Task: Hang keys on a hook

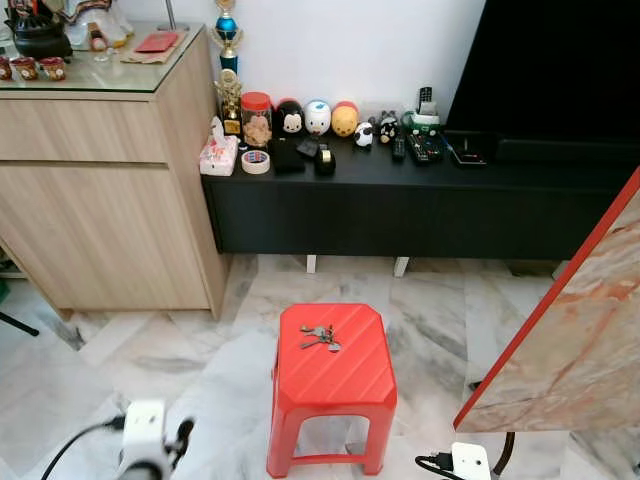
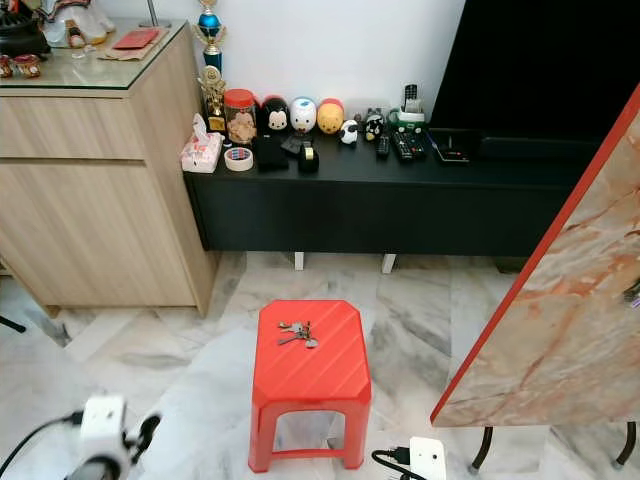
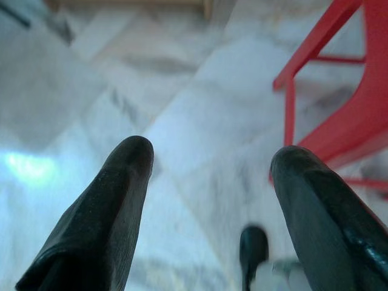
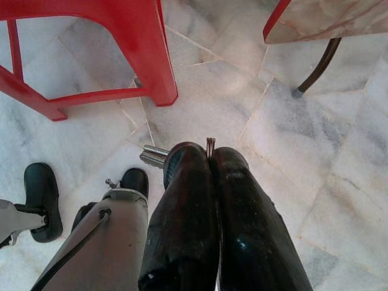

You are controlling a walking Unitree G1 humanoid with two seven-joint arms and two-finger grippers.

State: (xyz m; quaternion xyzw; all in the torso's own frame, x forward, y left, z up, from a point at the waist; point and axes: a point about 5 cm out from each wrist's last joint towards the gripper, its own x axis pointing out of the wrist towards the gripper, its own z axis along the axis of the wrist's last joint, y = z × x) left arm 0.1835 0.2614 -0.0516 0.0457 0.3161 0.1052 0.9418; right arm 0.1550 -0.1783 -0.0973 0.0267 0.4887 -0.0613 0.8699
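Observation:
A small bunch of keys [image 1: 320, 338] lies on top of a red plastic stool [image 1: 335, 385] on the marble floor in front of me. My left gripper [image 3: 209, 160] hangs low to the left of the stool, open, with bare floor between its fingers. My right gripper [image 4: 209, 154] hangs low to the right of the stool, about level with its seat. It is shut, and a thin metal loop [image 4: 210, 144] sticks out between its fingertips. Silver keys show beside them.
A marble-patterned tabletop with a red edge [image 1: 580, 330] juts in at the right, close to the stool. Behind stand a low black console [image 1: 400, 205] with figurines and remotes, a dark TV [image 1: 560, 70] and a wooden cabinet [image 1: 100, 200] at the left.

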